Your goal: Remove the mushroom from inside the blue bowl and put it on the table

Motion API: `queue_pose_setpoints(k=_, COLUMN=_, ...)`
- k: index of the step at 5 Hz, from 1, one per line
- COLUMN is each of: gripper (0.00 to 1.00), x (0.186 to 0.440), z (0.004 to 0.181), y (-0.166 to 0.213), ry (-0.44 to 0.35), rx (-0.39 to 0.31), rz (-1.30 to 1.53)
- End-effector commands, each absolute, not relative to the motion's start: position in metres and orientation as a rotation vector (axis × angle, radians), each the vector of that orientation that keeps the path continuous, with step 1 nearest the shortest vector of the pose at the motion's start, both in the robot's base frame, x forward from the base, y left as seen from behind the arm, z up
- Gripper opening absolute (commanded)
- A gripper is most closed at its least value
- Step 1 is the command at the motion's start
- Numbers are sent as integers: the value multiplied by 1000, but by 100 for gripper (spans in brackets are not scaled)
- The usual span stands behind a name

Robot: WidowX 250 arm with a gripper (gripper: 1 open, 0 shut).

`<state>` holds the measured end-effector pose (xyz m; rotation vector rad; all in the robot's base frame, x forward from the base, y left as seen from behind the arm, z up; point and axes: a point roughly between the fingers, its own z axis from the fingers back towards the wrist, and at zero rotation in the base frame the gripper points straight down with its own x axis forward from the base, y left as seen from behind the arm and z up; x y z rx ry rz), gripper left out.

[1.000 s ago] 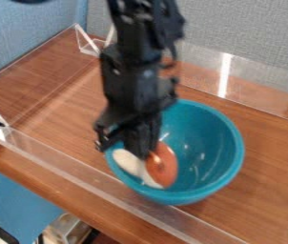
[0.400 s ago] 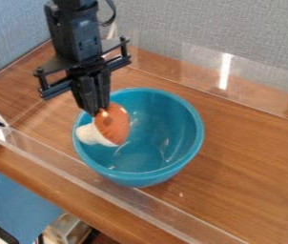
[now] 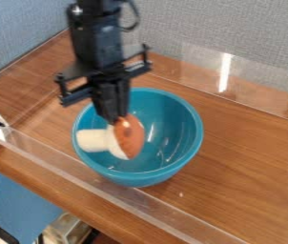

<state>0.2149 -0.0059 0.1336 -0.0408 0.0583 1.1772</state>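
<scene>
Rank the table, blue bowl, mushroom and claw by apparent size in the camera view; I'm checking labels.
1. table
2. blue bowl
3. claw, roughly mushroom-sized; it hangs nearer the camera, so unsure
4. mushroom

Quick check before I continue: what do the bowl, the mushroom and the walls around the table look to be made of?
Blue bowl: likely plastic, smooth and glossy with bright highlights. Mushroom: looks like a plastic or rubber toy, with a shiny orange-brown cap and a matte cream stem. Table: wood-grain surface, possibly laminate. Walls: clear acrylic-like sheet, see-through with bright edges.
</scene>
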Motion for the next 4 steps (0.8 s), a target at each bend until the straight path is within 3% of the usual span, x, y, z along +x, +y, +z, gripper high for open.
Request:
queue_pose_setpoints(k=1, gripper=0, x=219, z=138, y=-24, ry=38, rx=-59, rz=1140)
queue_pose_setpoints(k=4, gripper=0, x=218, z=151, y=-27, ry=65, rx=-106, rz=1121)
